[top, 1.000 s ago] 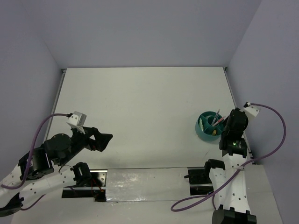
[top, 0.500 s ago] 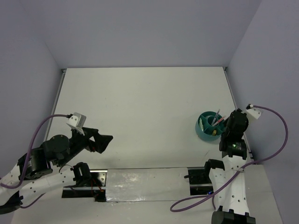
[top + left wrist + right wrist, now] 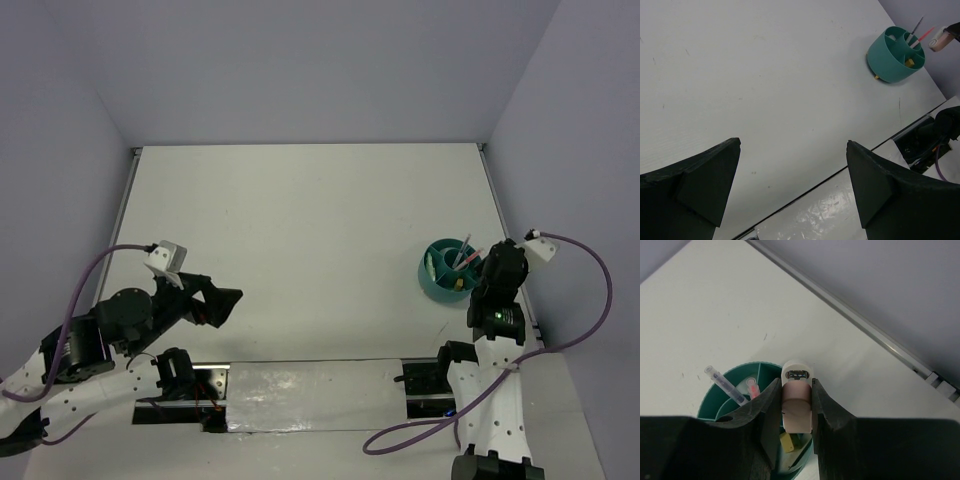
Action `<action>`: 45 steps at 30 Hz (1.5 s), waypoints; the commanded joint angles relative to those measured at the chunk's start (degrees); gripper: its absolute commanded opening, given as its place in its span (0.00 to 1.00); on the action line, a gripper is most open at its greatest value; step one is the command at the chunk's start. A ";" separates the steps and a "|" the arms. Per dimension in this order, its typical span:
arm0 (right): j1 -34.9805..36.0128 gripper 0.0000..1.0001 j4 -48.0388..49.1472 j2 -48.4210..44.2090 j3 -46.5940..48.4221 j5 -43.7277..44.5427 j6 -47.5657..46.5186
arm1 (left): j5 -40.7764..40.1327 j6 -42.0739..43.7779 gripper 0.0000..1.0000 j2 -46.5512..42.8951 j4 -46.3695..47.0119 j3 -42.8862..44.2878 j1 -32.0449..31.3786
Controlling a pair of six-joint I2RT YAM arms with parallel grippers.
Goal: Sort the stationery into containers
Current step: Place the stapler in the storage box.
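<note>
The teal cup (image 3: 448, 270) stood near the right edge of the table (image 3: 300, 220), somewhat toward the near edge. Its compartments already held a grey pen (image 3: 725, 384), a pink-red pen (image 3: 753, 388) and a yellow-brown block (image 3: 788, 442). The right gripper (image 3: 797, 390) was clamped on the pink-white mini stapler (image 3: 797, 412), poised over the cup's rim. The left gripper (image 3: 792, 145) hung spread and empty by the near-left corner. No other loose stationery showed, so the sorting looked nearly finished, with only the stapler's drop left.

Pink-white mini stapler (image 3: 797, 410) in the black right gripper (image 3: 796, 386); below it, a teal cup (image 3: 740, 371) with a grey pen (image 3: 725, 385), a pink-red pen (image 3: 753, 388) and a yellow-brown block (image 3: 788, 442).
</note>
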 commanded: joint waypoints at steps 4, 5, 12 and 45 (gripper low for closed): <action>-0.26 0.00 0.26 -1.59 1.38 4.34 1.99 | -1.20 -0.83 0.99 2.62 1.50 -0.05 -0.35; -0.26 0.00 0.09 -2.37 1.64 4.43 1.99 | -1.03 -0.83 0.99 2.80 1.58 -0.05 -0.35; 0.27 0.00 -3.42 -4.40 5.59 4.52 3.65 | -0.94 -0.74 0.99 4.47 1.76 0.03 -0.35; 0.36 0.00 -6.33 -11.43 21.25 -11.30 -4.69 | -1.11 -0.83 0.99 5.35 2.02 -0.14 -0.35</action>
